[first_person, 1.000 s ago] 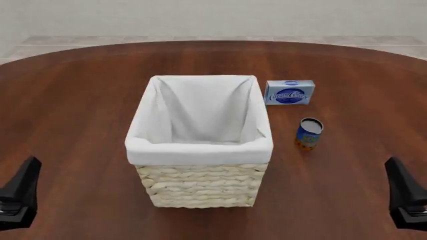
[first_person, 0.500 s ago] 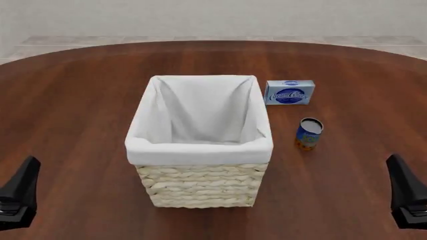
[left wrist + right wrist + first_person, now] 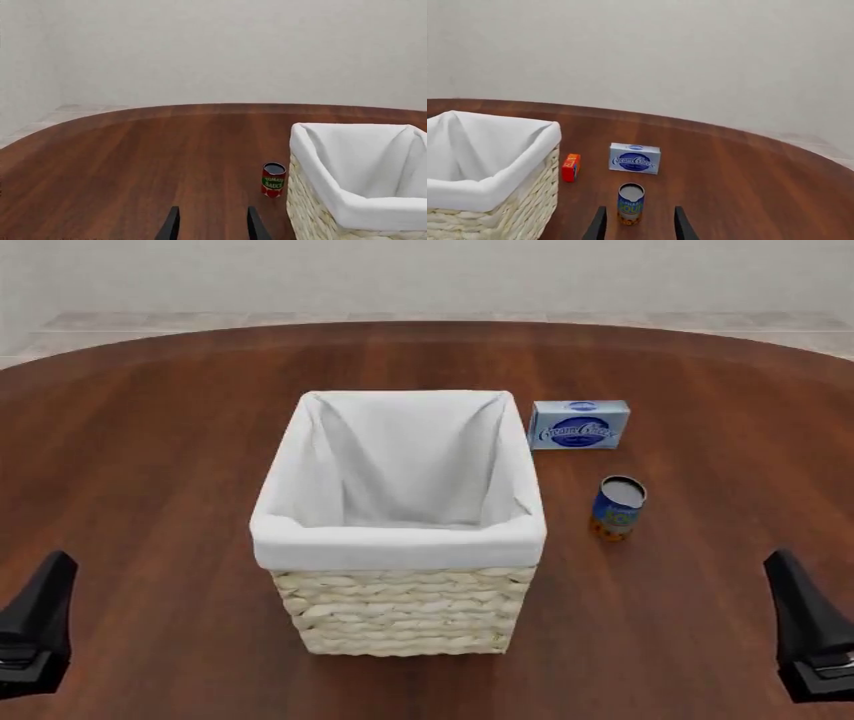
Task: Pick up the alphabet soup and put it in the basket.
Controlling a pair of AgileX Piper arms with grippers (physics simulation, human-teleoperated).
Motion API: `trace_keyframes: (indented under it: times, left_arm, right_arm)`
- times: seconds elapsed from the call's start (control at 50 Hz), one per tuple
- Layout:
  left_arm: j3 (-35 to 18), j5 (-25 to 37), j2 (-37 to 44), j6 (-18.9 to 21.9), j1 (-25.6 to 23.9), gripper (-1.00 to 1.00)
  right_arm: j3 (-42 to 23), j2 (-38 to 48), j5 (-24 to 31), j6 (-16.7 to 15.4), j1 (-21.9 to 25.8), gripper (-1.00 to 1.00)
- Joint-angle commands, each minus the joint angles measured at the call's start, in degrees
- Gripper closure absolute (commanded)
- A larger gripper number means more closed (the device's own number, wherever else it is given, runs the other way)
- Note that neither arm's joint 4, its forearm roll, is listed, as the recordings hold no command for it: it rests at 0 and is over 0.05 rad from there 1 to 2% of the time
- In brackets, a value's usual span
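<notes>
The red can (image 3: 273, 180) left of the basket (image 3: 313, 210) reads "TOMATO SAUCE". The blue box's (image 3: 579, 425) script reads "Cream Cheese".

— Where does the front view sit?
— High on the arms' side, looking forward and down into the basket (image 3: 398, 540).
— And the wrist views?
— Low and close to the tabletop, facing the far wall. The left sees the basket (image 3: 320, 215) from one flank, the right sees the basket (image 3: 527, 200) from the other.

A round, dark reddish wooden table (image 3: 160, 440) stands on pale tiled floor (image 3: 400, 318) before plain off-white walls (image 3: 233, 50).
</notes>
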Motion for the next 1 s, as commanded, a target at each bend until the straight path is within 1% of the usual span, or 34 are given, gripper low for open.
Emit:
trace_keyframes:
  times: [0.02, 0.22, 0.24, 0.26, 0.28, 0.3, 0.38, 0.62, 0.74, 0.84, 1.0]
  left_arm:
    - [0.01, -0.13, -0.01, -0.40, 0.33, -1.00]
    - [0.01, -0.15, -0.01, -0.70, 0.40, -1.00]
    - [0.01, -0.15, -0.01, -0.74, 0.42, -1.00]
    - [0.01, -0.14, -0.01, -0.73, 0.42, -1.00]
    - [0.01, -0.15, -0.01, -0.75, 0.42, -1.00]
    - [0.01, -0.14, -0.01, -0.78, 0.44, -1.00]
    - [0.01, -0.13, -0.01, -0.80, 0.45, -1.00]
    - [0.01, -0.04, -0.01, -0.93, 0.48, -1.00]
    - [0.01, -0.09, -0.01, -1.00, 0.52, -1.00]
    - [0.02, -0.17, -0.02, -1.15, 0.61, -1.00]
    - [0.03, -0.30, -0.02, -1.41, 0.72, -1.00]
  right_arm:
    - [0.13, -0.01, -0.33, -0.40, 0.48, -1.00]
    - [0.25, -0.01, -0.72, -0.82, 1.20, -1.00]
    - [1.05, 0.01, -1.68, -0.12, 0.79, -1.00]
    - [1.04, 0.03, -1.87, -0.33, 0.97, -1.00]
    - [1.05, 0.01, -1.50, -1.01, 0.88, -1.00]
    - [0.90, 0.02, -1.73, -0.48, 1.06, -1.00]
    - [-0.67, 0.22, -0.36, -0.53, 1.47, -1.00]
    - [-0.87, 10.00, -8.88, -0.38, 2.58, -1.00]
    - [-1.98, 14.06, -10.93, -0.26, 3.06, -1.00]
    - [-2.41, 16.28, -12.38, -1.01, 3.44, -1.00]
    - [-3.09, 18.27, -13.11, -1.26, 3.96, -1.00]
